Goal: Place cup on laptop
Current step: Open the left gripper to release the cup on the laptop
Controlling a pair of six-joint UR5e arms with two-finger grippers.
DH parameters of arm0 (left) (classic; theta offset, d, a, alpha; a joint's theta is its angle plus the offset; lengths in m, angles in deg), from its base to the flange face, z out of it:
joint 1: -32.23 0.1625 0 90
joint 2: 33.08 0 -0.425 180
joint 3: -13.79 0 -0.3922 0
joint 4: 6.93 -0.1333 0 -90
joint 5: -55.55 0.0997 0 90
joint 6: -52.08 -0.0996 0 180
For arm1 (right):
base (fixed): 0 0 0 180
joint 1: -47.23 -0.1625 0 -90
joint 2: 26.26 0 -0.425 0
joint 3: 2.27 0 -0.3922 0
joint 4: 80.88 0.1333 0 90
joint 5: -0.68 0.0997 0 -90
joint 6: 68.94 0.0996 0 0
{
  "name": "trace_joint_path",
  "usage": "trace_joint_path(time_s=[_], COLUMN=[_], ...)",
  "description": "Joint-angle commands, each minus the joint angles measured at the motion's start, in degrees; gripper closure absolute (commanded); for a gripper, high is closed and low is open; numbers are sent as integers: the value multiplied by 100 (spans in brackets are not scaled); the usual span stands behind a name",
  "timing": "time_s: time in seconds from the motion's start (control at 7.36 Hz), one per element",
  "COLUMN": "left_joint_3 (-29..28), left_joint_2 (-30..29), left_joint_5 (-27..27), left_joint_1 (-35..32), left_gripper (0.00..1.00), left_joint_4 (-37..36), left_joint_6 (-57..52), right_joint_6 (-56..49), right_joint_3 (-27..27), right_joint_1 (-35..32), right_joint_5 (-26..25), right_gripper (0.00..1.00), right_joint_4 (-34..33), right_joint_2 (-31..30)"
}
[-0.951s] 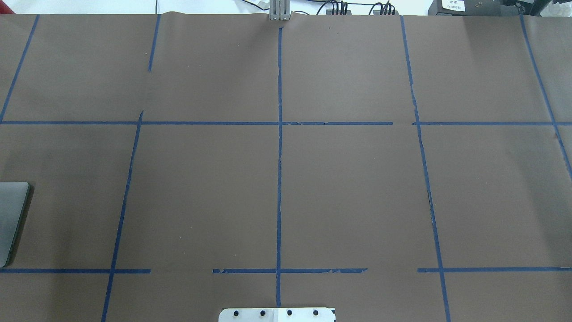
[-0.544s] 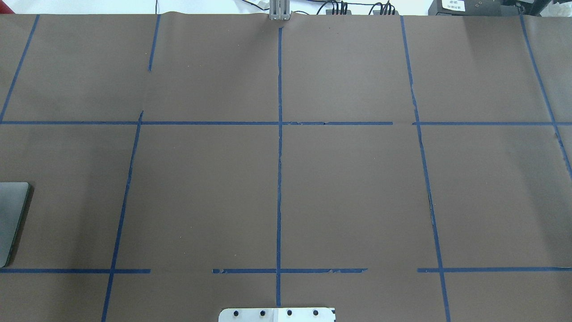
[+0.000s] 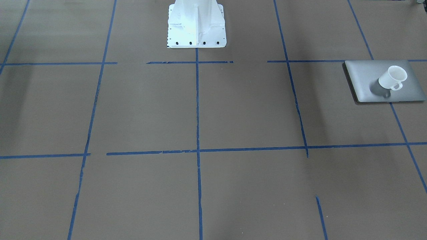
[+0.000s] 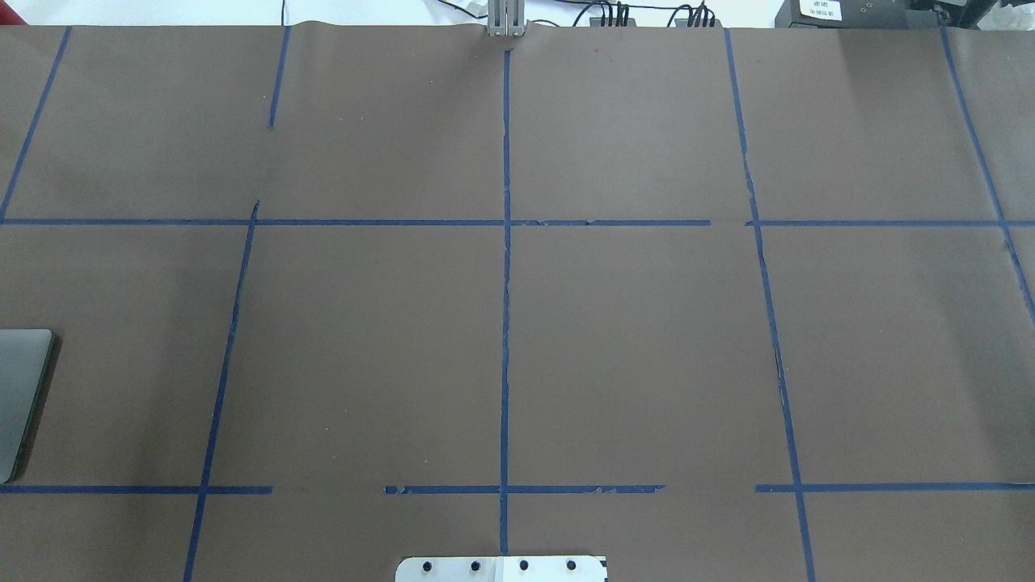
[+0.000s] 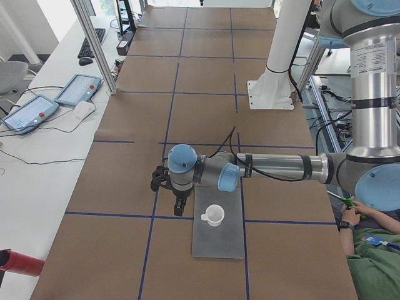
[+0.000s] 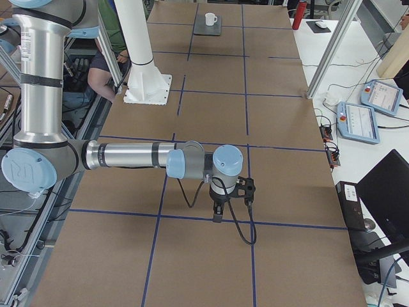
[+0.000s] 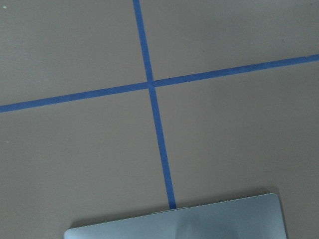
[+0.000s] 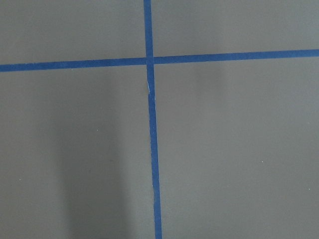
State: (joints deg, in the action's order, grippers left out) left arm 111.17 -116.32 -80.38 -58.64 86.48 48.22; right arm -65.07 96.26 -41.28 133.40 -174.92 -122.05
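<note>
The small white cup (image 3: 393, 78) stands upright on the closed silver-grey laptop (image 3: 367, 81), handle toward the operators' side. In the exterior left view the cup (image 5: 214, 215) sits on the far half of the laptop (image 5: 219, 244). My left gripper (image 5: 178, 208) hangs just beside the laptop's far corner, apart from the cup; I cannot tell if it is open. My right gripper (image 6: 217, 214) hangs over bare table far from the cup (image 6: 210, 18); I cannot tell its state. The left wrist view shows only the laptop's edge (image 7: 179, 228). The overhead view shows one laptop end (image 4: 20, 396).
The brown table cover carries a blue tape grid (image 4: 505, 323). The white robot pedestal (image 3: 196, 23) stands at mid table edge. Teach pendants (image 5: 78, 90) lie on the side bench. A red bottle (image 5: 19, 262) and a seated person (image 5: 375, 256) are near the laptop's end.
</note>
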Motion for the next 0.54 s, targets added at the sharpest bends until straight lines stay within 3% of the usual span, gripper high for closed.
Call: trace_joint_path(time_s=[0.0,0.41], left_joint_3=[184,97], left_joint_2=[0,17], left_joint_5=[-12,14], left_joint_1=[-203,-185], left_gripper=[0,0], left_joint_4=[-683,-719], left_joint_6=[-132,-123], right_joint_6=[0,0], right_joint_3=[0,0], right_joint_1=[0,0], right_joint_5=[0,0], right_gripper=[0,0], right_joint_4=[0,0], right_joint_2=[0,0])
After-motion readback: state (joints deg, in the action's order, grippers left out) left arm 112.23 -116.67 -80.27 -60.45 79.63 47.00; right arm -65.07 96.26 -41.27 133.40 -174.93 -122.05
